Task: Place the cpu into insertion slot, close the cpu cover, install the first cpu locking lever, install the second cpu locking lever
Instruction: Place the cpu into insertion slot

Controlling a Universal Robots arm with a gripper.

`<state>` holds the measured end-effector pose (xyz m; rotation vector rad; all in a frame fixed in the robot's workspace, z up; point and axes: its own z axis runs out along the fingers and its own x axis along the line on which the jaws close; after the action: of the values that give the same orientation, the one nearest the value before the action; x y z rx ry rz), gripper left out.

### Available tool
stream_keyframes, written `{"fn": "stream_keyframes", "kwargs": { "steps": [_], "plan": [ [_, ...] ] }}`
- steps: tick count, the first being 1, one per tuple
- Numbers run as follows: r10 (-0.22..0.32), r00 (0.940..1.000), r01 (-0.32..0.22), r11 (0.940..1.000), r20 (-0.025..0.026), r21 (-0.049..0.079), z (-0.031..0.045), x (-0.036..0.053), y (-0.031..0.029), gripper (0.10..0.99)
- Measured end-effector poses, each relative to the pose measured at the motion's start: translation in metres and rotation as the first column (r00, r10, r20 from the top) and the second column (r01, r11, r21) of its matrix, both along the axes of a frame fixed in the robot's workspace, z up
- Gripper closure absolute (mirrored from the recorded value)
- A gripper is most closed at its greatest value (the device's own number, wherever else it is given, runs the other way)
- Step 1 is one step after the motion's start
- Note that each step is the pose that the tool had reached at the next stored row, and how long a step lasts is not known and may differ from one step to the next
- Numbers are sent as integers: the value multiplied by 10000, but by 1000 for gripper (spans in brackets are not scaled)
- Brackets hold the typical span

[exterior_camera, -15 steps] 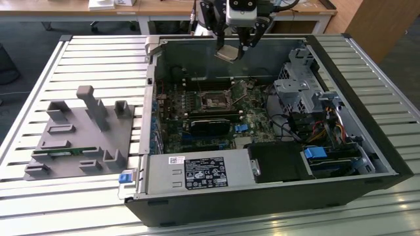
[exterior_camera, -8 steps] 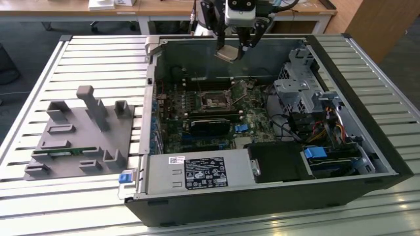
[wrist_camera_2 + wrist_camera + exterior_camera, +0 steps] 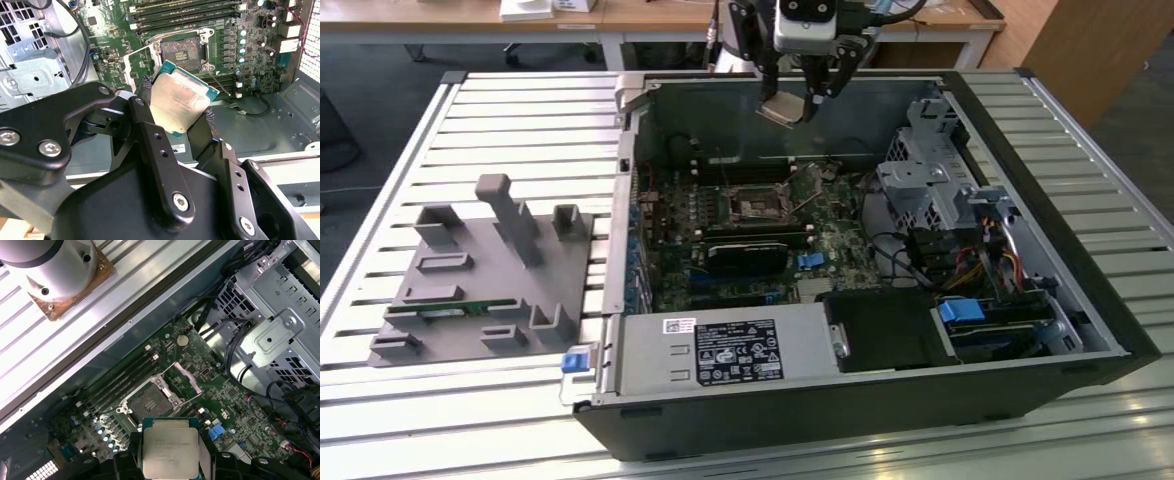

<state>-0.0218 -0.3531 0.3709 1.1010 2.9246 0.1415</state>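
While the black two-fingered gripper is hanging above the open black computer case, it is clenching the cpu, a small flat square chip with a pale silvery-tan metal top, between its fingers. The jaws are standing only as far apart as the chip is wide, with a pad pressing on each of two opposite edges. Nothing else is touching the chip.

Being square, the cpu is showing no long axis. In the second wrist view it is sitting tilted in the grip, with its metal top turned up toward the camera and one corner pointing away from the fingers toward the board below. In the exterior view it is hanging slanted under the fingertips, well clear of the case floor.

Below and beyond the fingertips, the green motherboard is lying flat in the case. Its square socket is lying bare, well apart from the chip. The cpu cover, a thin silvery metal frame plate with a square window, is standing swung up beside the socket.
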Motion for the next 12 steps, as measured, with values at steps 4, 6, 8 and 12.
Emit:
{"fn": "stream_keyframes", "kwargs": {
  "steps": [4,6,8,12],
  "plan": [
    [-150,9999,150,9999,0,0,-1,0,0,549],
    [-226,9997,226,9997,0,0,-1,0,0,549],
    [-300,9995,300,9995,0,1,-2,0,0,549],
    [-452,9990,452,9990,-1,0,-2,0,1,549]
  ]
}}
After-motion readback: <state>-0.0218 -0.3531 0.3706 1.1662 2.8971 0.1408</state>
